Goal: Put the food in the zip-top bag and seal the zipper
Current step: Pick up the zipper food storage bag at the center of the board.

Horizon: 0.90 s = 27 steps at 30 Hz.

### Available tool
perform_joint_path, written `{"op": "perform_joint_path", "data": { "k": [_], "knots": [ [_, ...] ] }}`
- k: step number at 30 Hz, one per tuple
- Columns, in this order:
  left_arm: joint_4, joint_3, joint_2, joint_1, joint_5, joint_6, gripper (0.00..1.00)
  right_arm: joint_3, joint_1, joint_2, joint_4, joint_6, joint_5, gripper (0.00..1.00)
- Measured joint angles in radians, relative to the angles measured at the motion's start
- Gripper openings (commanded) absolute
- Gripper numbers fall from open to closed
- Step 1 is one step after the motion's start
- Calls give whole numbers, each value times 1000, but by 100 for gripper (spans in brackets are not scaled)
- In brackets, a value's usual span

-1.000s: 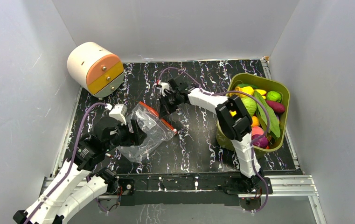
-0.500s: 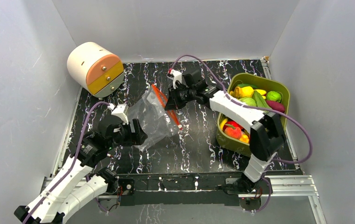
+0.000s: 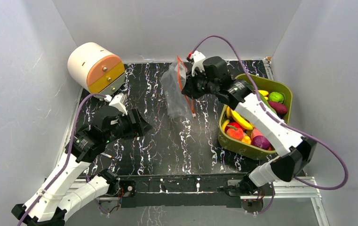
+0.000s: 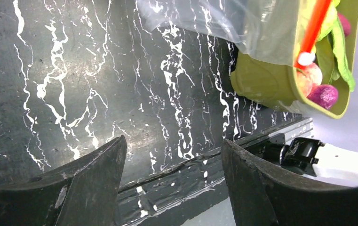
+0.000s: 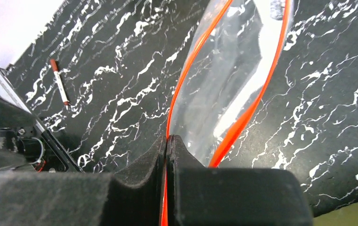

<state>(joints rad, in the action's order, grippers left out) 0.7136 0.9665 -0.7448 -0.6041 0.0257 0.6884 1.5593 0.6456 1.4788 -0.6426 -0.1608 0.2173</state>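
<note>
Since a second ago the right arm has swung the bag [image 3: 174, 92] up off the table [image 3: 177, 146] and toward the back, next to the tub [image 3: 233, 145]. The left arm has barely budged.

The right gripper [image 3: 188, 89] is clamped tight on one lip of the zipper [image 3: 182, 77], and the bag hangs off it in the air. From the wrist view the two orange strips look parted, so the mouth's open. The left gripper [image 3: 138, 128] is spread wide with nothing in it, well above the table. All the food [image 3: 242, 121] sits in the tub.

My take: have the left grab the opposite lip so the mouth stays open. Keep the pinch on the strip, not the film, or it'll slip.

The table is slick black marble-look stuff. Plain walls box in three sides, with a drawer unit [image 3: 94, 68] in the back left, so there isn't much swing room.
</note>
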Motion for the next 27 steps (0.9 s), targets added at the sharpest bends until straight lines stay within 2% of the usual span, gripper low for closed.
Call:
{"op": "perform_joint_path", "data": {
  "k": [7, 11, 18, 27],
  "knots": [
    [-10, 30, -78, 0, 14, 64, 70, -10, 8, -130, -8, -3, -13, 0],
    [-27, 24, -89, 0, 37, 92, 71, -148, 23, -186, 47, -24, 6, 0],
    [-176, -66, -60, 0, 138, 126, 72, -401, 48, -165, 143, -103, 81, 0],
    [-304, -122, -85, 0, 180, 164, 69, -475, 103, -164, 297, -183, 138, 0]
  ]
}}
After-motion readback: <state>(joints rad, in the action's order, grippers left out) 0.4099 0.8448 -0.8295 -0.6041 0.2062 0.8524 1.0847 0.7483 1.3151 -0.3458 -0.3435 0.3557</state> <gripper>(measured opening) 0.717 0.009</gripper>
